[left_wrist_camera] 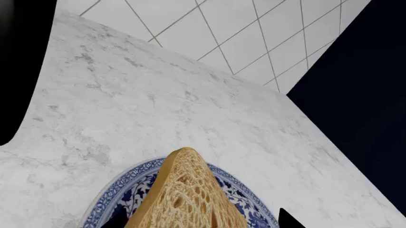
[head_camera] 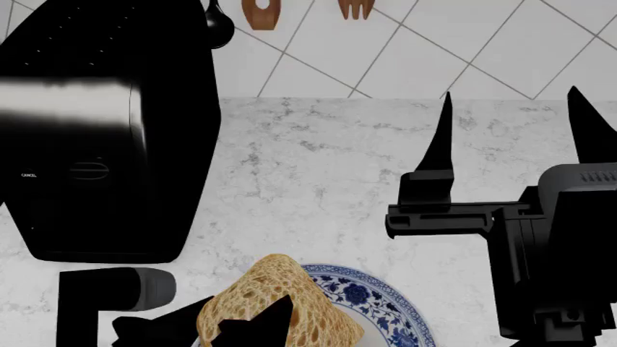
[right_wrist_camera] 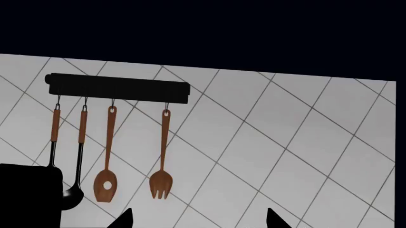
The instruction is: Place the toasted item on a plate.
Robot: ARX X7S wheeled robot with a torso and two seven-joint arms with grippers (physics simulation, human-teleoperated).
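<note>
One slice of toast (head_camera: 279, 303) and one plate (head_camera: 371, 296) are showing at the bottom middle of the head view, on a white marbled counter (head_camera: 318, 166). The toast is sitting over the left part of the plate, tilted up, with its rounded crust pointing toward the upper part of the frame; whether its lower edge is touching the plate I cannot tell. The left gripper (head_camera: 246, 318) is keeping its dark fingers (head_camera: 274, 314) open around the near end of the toast at the bottom of the frame, and in the left wrist view the same toast (left_wrist_camera: 187, 194) is rising from the bottom edge between two dark fingertips (left_wrist_camera: 288, 219), over the blue-patterned rim of the plate (left_wrist_camera: 123, 190), and this gripper has let go of the slice. The right gripper (head_camera: 511, 130) is hovering at the right of the head view, its two pointed fingers (head_camera: 441, 141) standing wide apart and holding nothing, clear of the counter. One large black appliance (head_camera: 97, 130) is filling the upper left of the head view, just beside the toast. Four utensils are hanging from one black rail (right_wrist_camera: 119, 88) on the tiled wall (right_wrist_camera: 285, 142) in the right wrist view: two dark ones with wooden handles, a slotted wooden spoon (right_wrist_camera: 106, 164) and a wooden fork (right_wrist_camera: 161, 161). Nothing is standing between the toast and the plate.
</note>
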